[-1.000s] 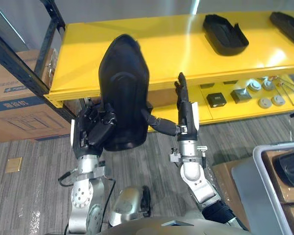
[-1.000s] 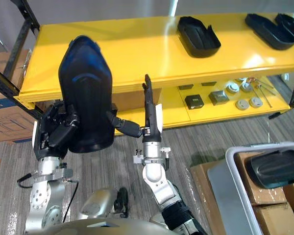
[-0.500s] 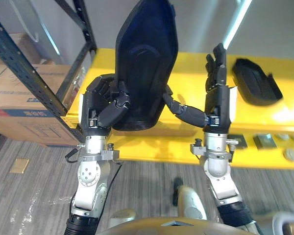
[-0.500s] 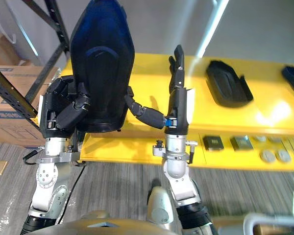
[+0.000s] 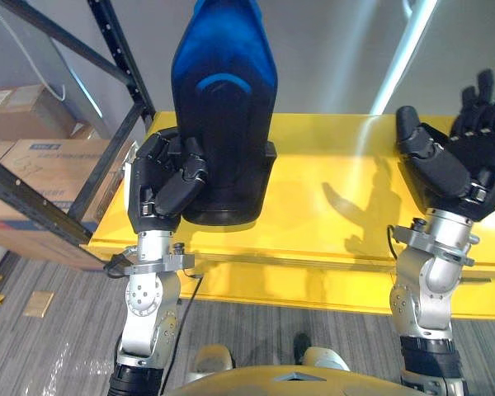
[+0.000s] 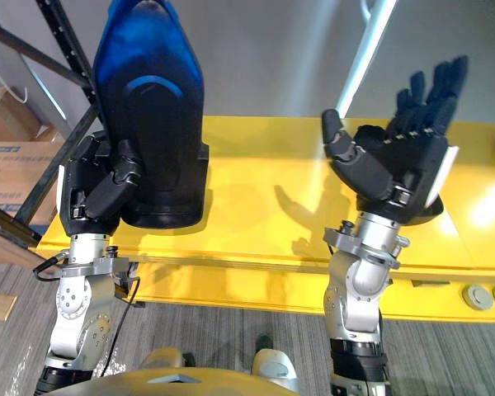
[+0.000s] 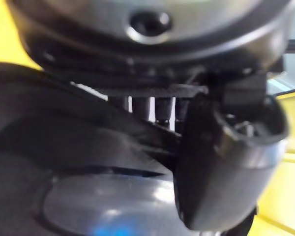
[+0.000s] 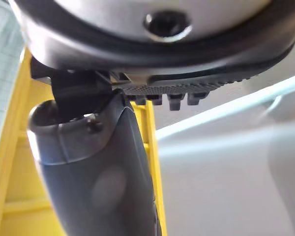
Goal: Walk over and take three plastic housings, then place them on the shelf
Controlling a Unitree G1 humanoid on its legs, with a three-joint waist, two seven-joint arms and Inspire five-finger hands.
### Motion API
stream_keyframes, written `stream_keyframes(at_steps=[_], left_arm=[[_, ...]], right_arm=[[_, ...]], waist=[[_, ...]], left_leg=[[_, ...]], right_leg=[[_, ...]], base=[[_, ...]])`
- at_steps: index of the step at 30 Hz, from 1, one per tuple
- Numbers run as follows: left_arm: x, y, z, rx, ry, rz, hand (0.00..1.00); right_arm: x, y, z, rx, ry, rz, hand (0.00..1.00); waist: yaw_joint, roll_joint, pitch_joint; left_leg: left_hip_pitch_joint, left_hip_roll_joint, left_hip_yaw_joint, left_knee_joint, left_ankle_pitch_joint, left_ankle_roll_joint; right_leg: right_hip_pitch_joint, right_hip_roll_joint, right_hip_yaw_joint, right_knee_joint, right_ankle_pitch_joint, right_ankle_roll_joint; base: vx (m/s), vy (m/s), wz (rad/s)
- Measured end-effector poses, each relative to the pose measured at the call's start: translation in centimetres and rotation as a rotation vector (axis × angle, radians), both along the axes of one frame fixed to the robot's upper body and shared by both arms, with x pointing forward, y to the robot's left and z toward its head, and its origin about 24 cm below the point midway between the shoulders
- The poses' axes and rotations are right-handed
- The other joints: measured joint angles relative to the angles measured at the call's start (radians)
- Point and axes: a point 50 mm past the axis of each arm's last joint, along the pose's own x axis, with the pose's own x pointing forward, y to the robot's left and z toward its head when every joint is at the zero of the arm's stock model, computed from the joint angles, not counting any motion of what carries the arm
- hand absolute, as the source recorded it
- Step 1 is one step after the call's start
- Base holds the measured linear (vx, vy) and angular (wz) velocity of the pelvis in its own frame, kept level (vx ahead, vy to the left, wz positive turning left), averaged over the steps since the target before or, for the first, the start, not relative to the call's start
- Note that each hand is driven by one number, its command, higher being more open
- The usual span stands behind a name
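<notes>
A large black plastic housing (image 5: 223,115) stands upright over the left part of the yellow shelf (image 5: 330,223). My left hand (image 5: 161,186) is shut on its lower left edge, thumb across the front; the left wrist view shows the thumb (image 7: 221,162) pressed on the housing's dark shell (image 7: 78,196). My right hand (image 5: 454,157) is raised over the right part of the shelf, palm up, fingers straight and open, holding nothing. The right wrist view shows its thumb (image 8: 103,172) against the yellow shelf edge (image 8: 10,147).
Black rack uprights (image 5: 120,62) rise at the left. Cardboard boxes (image 5: 33,157) sit behind and below them. A grey wall (image 5: 338,49) backs the shelf. A lower yellow shelf level (image 6: 445,293) carries small round parts (image 6: 478,294). Bare shelf surface lies between my hands.
The camera has shifted. My right hand has left the housing and swung away to the right, palm up. The left hand still holds the housing, now over the shelf's left part.
</notes>
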Motion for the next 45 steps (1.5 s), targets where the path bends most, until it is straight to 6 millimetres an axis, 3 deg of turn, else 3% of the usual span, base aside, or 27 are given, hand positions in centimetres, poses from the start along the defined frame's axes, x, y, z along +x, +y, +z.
stream_keyframes(at_steps=[3, 7, 12, 14, 19, 24, 32, 40, 41, 45], left_arm=[[0.2, -0.6, -0.6, 0.010, 0.056, -0.066, 0.00], [0.3, -1.4, -0.8, 0.066, 0.091, -0.154, 0.00], [1.5, -3.0, -0.3, 0.120, 0.123, -0.237, 0.00], [2.8, -3.8, 0.3, 0.133, 0.128, -0.235, 0.00], [6.2, -4.0, 0.4, 0.116, 0.196, -0.109, 0.00], [8.7, -2.7, -1.7, 0.006, 0.381, 0.116, 0.00], [11.7, -1.0, 0.4, -0.105, 0.401, 0.332, 0.00], [12.7, -0.6, 0.6, -0.105, 0.435, 0.355, 0.00], [12.8, -0.9, 0.7, -0.086, 0.432, 0.321, 1.00], [12.9, -1.5, 0.3, -0.041, 0.451, 0.255, 1.00]], right_arm=[[-0.6, 0.5, -0.4, -0.001, 0.029, 0.023, 1.00], [-0.8, 0.3, -1.8, -0.002, 0.139, 0.016, 1.00], [-1.8, -0.5, -2.6, -0.038, 0.228, -0.029, 1.00], [-2.1, -0.8, -2.3, -0.058, 0.216, -0.033, 1.00], [-2.4, -1.0, -1.6, -0.064, 0.183, -0.002, 1.00], [-2.3, -0.7, -1.8, -0.079, 0.196, 0.068, 1.00], [-1.5, 1.3, -2.0, -0.143, 0.227, 0.208, 1.00], [-1.1, 2.1, -2.0, -0.138, 0.233, 0.243, 1.00], [-1.0, 2.1, -2.0, -0.138, 0.229, 0.243, 1.00], [-1.0, 2.1, -2.0, -0.138, 0.229, 0.245, 1.00]], waist=[[-0.006, -0.003, -0.003], [-0.012, -0.011, -0.006], [-0.055, -0.015, -0.007], [-0.089, -0.023, -0.010], [-0.148, -0.038, -0.014], [-0.185, -0.038, -0.012], [-0.194, -0.040, 0.021], [-0.195, -0.041, 0.071], [-0.192, -0.040, 0.077], [-0.182, -0.039, 0.077]], left_leg=[[0.021, -0.025, 0.022, -0.037, 0.011, 0.009], [0.039, -0.023, 0.048, -0.062, 0.014, 0.007], [0.049, -0.008, 0.107, -0.074, 0.006, -0.003], [0.051, 0.003, 0.148, -0.074, 0.000, -0.012], [0.051, 0.014, 0.229, -0.075, -0.008, -0.014], [0.042, 0.026, 0.275, -0.068, -0.011, -0.015], [0.000, 0.038, 0.262, -0.038, -0.009, -0.020], [-0.024, 0.040, 0.237, -0.011, -0.010, -0.017], [-0.027, 0.041, 0.235, -0.008, -0.011, -0.016], [-0.022, 0.040, 0.233, -0.006, -0.012, -0.014]], right_leg=[[0.011, -0.017, 0.010, -0.039, 0.020, 0.027], [0.015, -0.011, 0.027, -0.060, 0.028, 0.027], [-0.007, 0.006, 0.082, -0.076, 0.040, 0.024], [-0.027, 0.016, 0.123, -0.078, 0.050, 0.021], [-0.067, 0.037, 0.198, -0.093, 0.078, 0.021], [-0.098, 0.057, 0.237, -0.100, 0.095, 0.022], [-0.120, 0.060, 0.223, -0.100, 0.106, 0.020], [-0.121, 0.057, 0.205, -0.100, 0.112, 0.022], [-0.120, 0.056, 0.201, -0.100, 0.112, 0.022], [-0.112, 0.055, 0.198, -0.100, 0.112, 0.022]], base=[[0.04, 0.097, -0.08], [0.03, 0.006, -0.13], [0.01, -0.017, -0.35], [-0.01, -0.007, -0.50], [-0.05, -0.031, -0.52], [-0.08, -0.045, -0.29], [-0.08, -0.051, 0.04], [-0.07, -0.022, 0.09], [-0.07, -0.015, 0.06], [-0.05, -0.005, 0.03]])
